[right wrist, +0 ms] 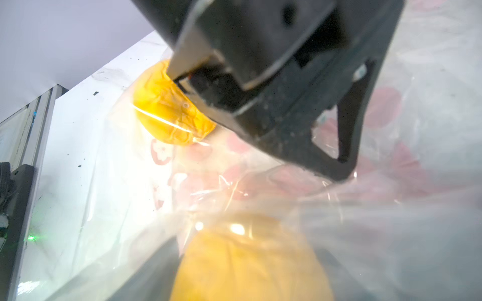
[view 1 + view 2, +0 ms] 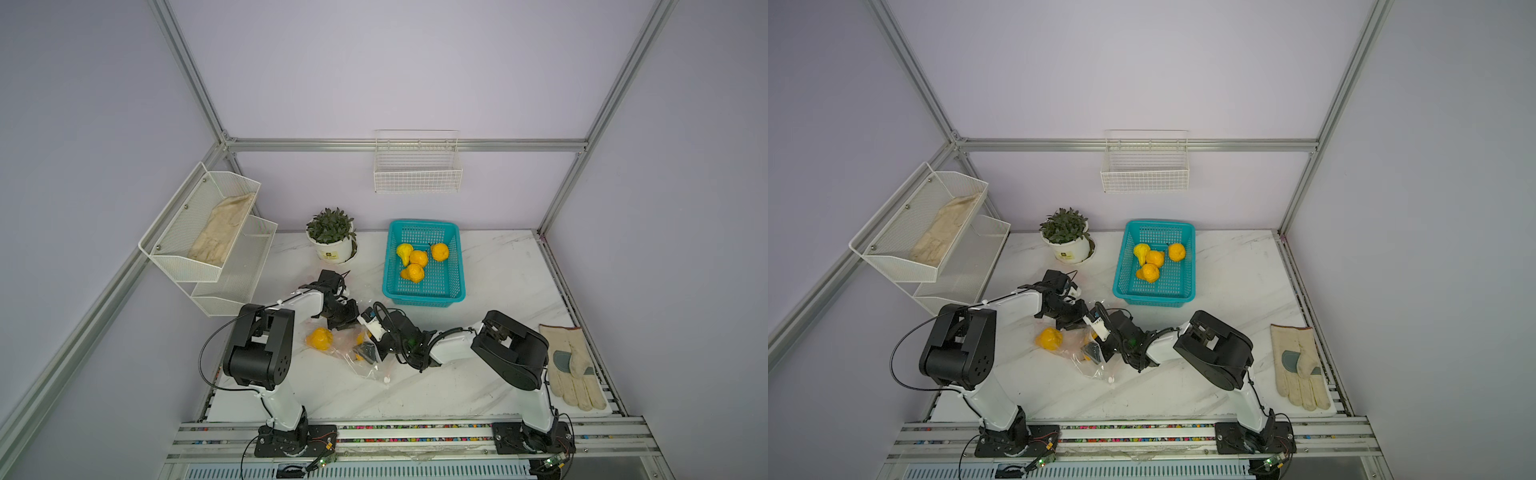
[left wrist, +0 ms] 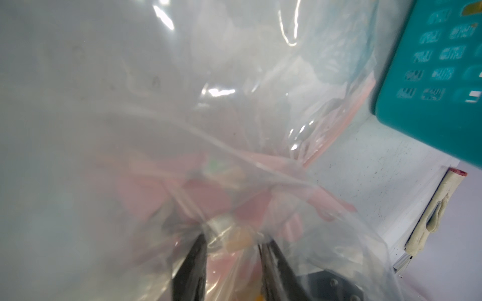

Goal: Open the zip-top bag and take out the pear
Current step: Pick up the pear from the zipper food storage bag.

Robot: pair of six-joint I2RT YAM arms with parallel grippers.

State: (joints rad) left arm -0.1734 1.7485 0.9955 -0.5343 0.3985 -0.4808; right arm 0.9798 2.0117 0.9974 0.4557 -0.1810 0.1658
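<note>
**Both grippers at the bag, pear inside**

The clear bag [image 2: 370, 368] with pink prints lies crumpled on the marble table [image 2: 498, 291], between the two arms and just in front of the teal basket [image 2: 424, 223]. A pear [image 1: 250, 265] sits inside it under the film, and the right gripper [image 2: 365, 347] has its jaws set wide on either side of that pear. Whether they press on it through the plastic I cannot tell, since the wrist view is blurred there.

The left gripper [image 3: 232, 242] reaches into the bag's upper edge. Its fingers [image 3: 193, 260] stand a little apart with bunched film between them; whether they pinch the film I cannot tell.

A second pear [image 2: 319, 337] lies at the end of the bag nearer the left arm, wrapped in the film too. Four yellow fruits [image 2: 417, 258] rest in the basket. A plant pot [image 2: 332, 249] stands behind the left arm, and a work glove [image 2: 573, 370] lies at the table's right edge
</note>
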